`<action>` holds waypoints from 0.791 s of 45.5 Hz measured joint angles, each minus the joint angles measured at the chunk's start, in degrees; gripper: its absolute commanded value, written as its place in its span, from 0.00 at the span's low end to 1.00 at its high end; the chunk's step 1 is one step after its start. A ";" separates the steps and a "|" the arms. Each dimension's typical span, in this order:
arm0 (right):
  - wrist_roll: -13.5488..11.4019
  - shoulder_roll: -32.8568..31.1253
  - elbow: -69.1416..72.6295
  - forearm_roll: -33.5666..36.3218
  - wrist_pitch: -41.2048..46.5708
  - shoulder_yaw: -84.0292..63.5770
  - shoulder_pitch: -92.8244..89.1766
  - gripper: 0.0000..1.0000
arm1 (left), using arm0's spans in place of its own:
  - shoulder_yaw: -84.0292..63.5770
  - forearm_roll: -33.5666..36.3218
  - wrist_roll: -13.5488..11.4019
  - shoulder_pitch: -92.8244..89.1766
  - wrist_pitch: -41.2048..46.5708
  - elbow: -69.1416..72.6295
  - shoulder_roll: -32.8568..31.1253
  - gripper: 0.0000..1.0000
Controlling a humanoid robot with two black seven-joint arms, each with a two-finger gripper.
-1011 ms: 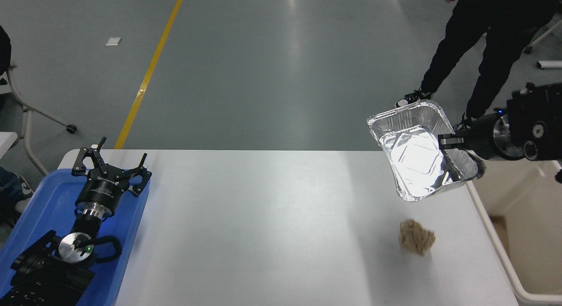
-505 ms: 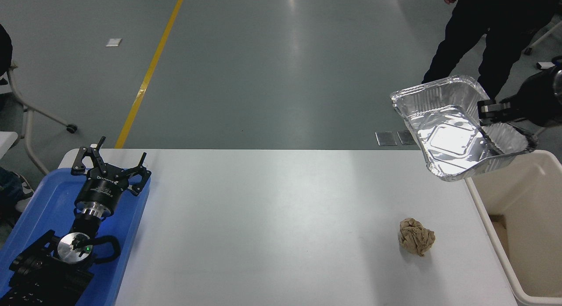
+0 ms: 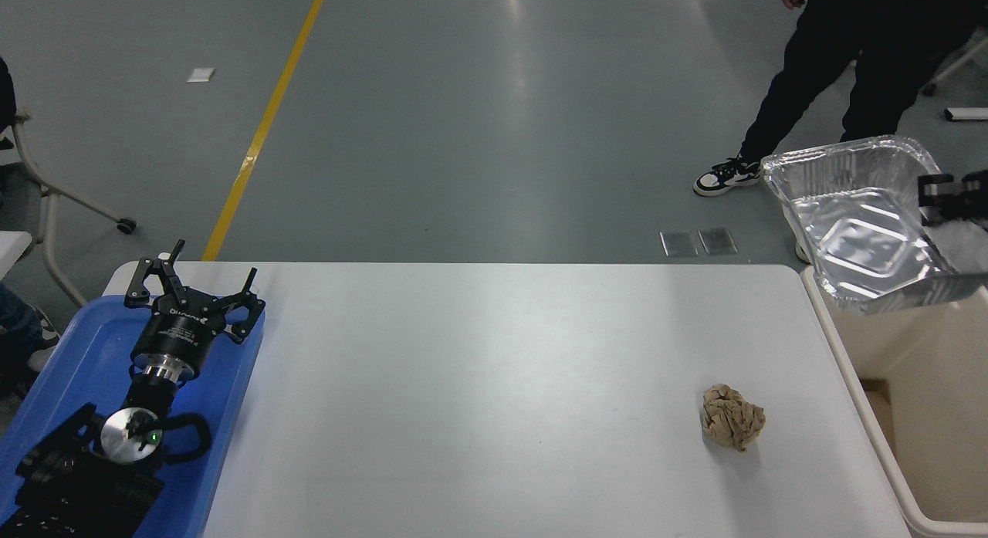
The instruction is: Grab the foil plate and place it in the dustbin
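The shiny foil plate (image 3: 861,225) hangs in the air, tilted, at the right edge, above the far end of the beige dustbin (image 3: 922,384) that stands beside the table's right side. My right gripper (image 3: 943,198) is shut on the plate's right rim; only its fingertips show at the picture's edge. My left gripper (image 3: 193,287) is parked, open and empty, over the blue tray (image 3: 69,368) at the lower left.
A crumpled brown paper ball (image 3: 732,417) lies on the white table (image 3: 494,399) near its right side. A person in dark clothes (image 3: 841,67) stands on the floor at the top right. A chair leg on castors (image 3: 69,198) is at the left.
My right gripper has carried the foil plate right and slightly up, from over the table's right corner to above the dustbin. The left arm has not moved.
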 measured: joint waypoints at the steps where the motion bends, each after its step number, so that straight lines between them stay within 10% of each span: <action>1: -0.01 -0.75 -1.03 -0.66 -0.30 0.08 -0.82 0.00 | 0.00 0.00 -0.01 0.00 0.00 -0.01 -0.01 0.99; 20: 0.49 -10.22 -27.58 -6.91 -19.18 14.12 -40.66 0.00 | -0.01 0.01 -0.05 0.02 0.00 0.00 -0.05 0.99; 36: 0.62 -1.69 -49.59 -1.77 -30.43 34.55 -77.54 0.00 | -0.01 0.00 -0.05 0.00 0.00 -0.02 -0.07 0.99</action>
